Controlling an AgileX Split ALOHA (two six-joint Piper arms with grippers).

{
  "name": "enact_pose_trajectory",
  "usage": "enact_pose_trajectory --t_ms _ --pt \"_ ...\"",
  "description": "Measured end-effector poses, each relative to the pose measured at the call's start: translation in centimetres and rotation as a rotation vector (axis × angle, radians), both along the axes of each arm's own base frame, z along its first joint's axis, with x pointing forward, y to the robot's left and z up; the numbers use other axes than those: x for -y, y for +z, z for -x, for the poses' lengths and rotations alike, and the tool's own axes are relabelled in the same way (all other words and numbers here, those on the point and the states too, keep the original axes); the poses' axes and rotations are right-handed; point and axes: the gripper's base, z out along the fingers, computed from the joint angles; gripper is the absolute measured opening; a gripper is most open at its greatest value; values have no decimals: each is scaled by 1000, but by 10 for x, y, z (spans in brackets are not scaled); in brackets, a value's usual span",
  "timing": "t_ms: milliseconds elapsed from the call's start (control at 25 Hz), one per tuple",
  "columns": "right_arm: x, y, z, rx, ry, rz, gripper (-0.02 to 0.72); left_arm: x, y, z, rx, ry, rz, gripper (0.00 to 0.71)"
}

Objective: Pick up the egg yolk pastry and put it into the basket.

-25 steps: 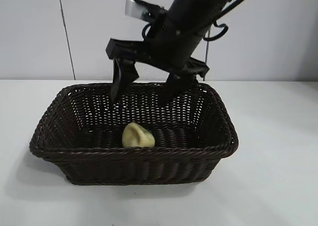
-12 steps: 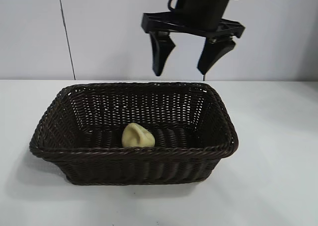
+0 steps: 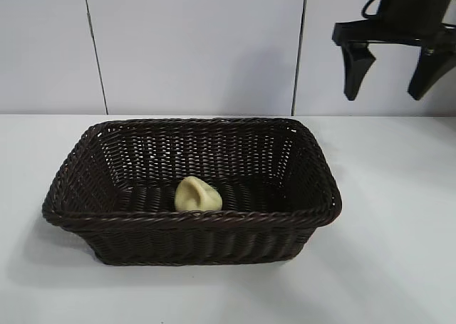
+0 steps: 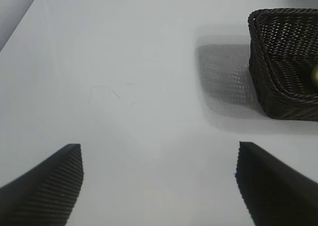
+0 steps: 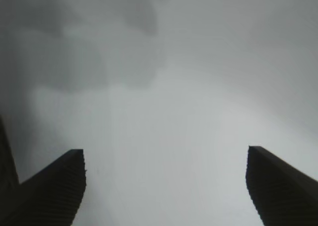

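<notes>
Egg yolk pastry sits in basket. Right end effector empty, wide; retract high, clear of the rim. Left end effector wide, parked.

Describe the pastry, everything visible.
The pastry is small, pale yellow and matte, a lumpy rounded dome with a faint crease down its face. It sits on the basket floor, near the front wall, roughly mid-width, its base hidden by the braided front rim. Nothing grips it. The left wrist view shows only a sliver of it.
</notes>
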Motion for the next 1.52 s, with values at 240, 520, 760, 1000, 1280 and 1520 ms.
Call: enact_pose_trajectory --t_ms 240,520,760,1000,1280,1520 --pt "36 -3 6 -76 -88 12 631 0 0 0 0 0 0 606" --pt "32 -16 31 -155 -75 -13 631 0 0 0 0 0 0 606" --pt "32 -12 86 -208 -45 -7 631 0 0 0 0 0 0 606" --pt "31 12 153 -144 -43 -18 631 0 0 0 0 0 0 606" --pt "31 16 231 -54 -42 -20 631 0 0 0 0 0 0 606" --pt "31 -1 290 28 -40 -21 631 0 0 0 0 0 0 606"
